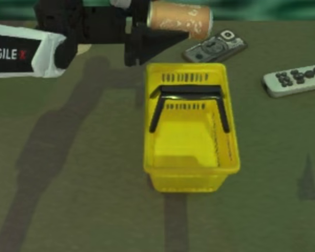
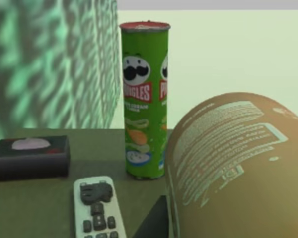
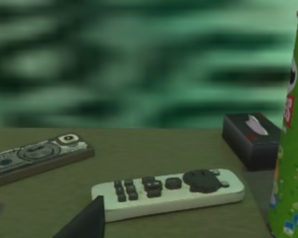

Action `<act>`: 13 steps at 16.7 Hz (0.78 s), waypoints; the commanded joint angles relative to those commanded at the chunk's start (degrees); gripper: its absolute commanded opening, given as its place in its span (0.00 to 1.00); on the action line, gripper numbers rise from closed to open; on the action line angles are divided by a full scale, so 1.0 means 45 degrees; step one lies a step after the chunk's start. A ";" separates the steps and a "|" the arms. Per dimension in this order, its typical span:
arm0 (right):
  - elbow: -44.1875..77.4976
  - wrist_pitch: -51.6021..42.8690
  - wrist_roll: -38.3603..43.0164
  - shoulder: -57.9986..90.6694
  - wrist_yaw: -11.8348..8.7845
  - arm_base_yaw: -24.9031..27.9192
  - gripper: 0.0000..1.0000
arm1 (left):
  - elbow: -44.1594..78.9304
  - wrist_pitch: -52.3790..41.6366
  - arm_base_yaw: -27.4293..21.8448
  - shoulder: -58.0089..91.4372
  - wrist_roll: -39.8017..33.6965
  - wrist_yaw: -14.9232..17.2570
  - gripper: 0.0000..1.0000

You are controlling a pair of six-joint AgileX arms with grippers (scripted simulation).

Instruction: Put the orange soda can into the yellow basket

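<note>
The orange soda can (image 1: 179, 20) hangs on its side near the table's back edge, just behind the far rim of the yellow basket (image 1: 228, 152). My left gripper (image 1: 147, 41) is shut on the can, reaching in from the top view's upper left. In the left wrist view the can (image 2: 238, 168) fills the near side, with one dark finger (image 2: 154, 220) beside it. The basket stands in the middle of the table, its black handles (image 1: 189, 92) folded across its far half and nothing inside. My right gripper (image 3: 89, 223) is out of the top view; only a dark tip shows in the right wrist view.
A white remote (image 1: 294, 79) lies at the right back, and a flat grey device (image 1: 215, 47) lies between it and the can. A tall green Pringles tube (image 2: 144, 99) and a black tissue box (image 2: 30, 156) stand farther right.
</note>
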 joint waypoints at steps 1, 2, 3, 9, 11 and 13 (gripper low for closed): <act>0.0000 0.0000 0.0000 0.0000 0.0000 0.0000 1.00 | -0.0109 0.0429 0.0035 0.0305 -0.0005 0.0002 0.00; 0.0000 0.0000 0.0000 0.0000 0.0000 0.0000 1.00 | -0.0246 0.0960 0.0076 0.0654 -0.0015 0.0000 0.00; 0.0000 0.0000 0.0000 0.0000 0.0000 0.0000 1.00 | -0.0399 0.1553 0.0114 0.1027 -0.0029 0.0001 0.00; 0.0000 0.0000 0.0000 0.0000 0.0000 0.0000 1.00 | -0.1032 0.3564 0.0235 0.2415 -0.0084 0.0006 0.00; 0.0000 0.0000 0.0000 0.0000 0.0000 0.0000 1.00 | -0.1032 0.3564 0.0235 0.2415 -0.0084 0.0006 0.00; 0.0000 0.0000 0.0000 0.0000 0.0000 0.0000 1.00 | -0.1032 0.3564 0.0235 0.2415 -0.0084 0.0006 0.08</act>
